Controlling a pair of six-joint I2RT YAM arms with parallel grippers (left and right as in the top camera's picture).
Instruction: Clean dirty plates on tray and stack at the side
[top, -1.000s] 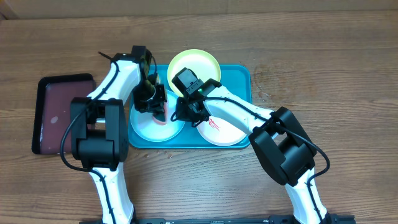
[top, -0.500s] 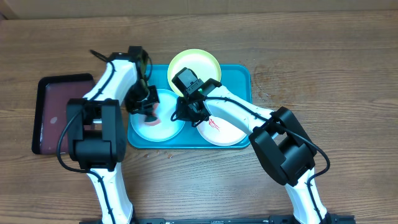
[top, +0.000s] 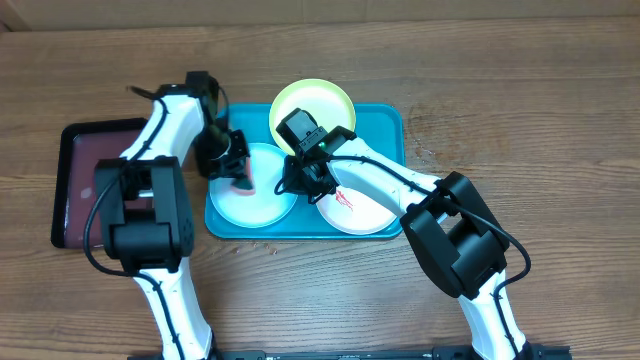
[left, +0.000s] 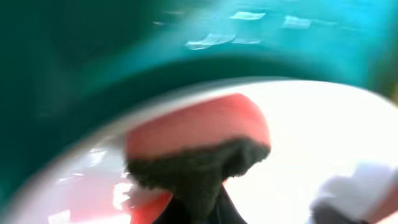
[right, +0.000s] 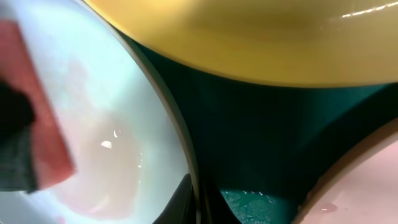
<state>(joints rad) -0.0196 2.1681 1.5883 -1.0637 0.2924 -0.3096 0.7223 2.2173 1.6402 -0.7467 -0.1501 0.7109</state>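
Spreading widest in the overhead view, the wooden table (top: 500, 80) carries the large teal-blue rectangular plastic tray (top: 385, 125) at its centre, and the smaller dark maroon tray (top: 90, 170) lies just beside it at 9 o'clock. All three plates are seen on the teal tray, none yet stacked at the side: the pale blue round plastic plate (top: 262, 200) at 8 o'clock, the yellow-green round plastic plate (top: 315, 100) at 12 o'clock with its edge over the far rim, and the white round plastic plate (top: 365, 212) at 4 o'clock. The right gripper (top: 303, 180) is closed on the pale blue plate's 3 o'clock rim, its dark fingers (right: 177, 202) pinching either side of the edge, apparently to steady it. The left gripper (top: 232, 165) is clamped on the red sponge with a dark scouring backing (left: 199, 124), which is pressed flat in that plate just toward 9 o'clock of its centre. Most of the pinkish wet film is judged to lie from the sponge toward 3 o'clock, so a stroke by the nearer left arm toward the right gripper is called for. A thin red smear (top: 344, 198) is seen on the white plate, unwiped.
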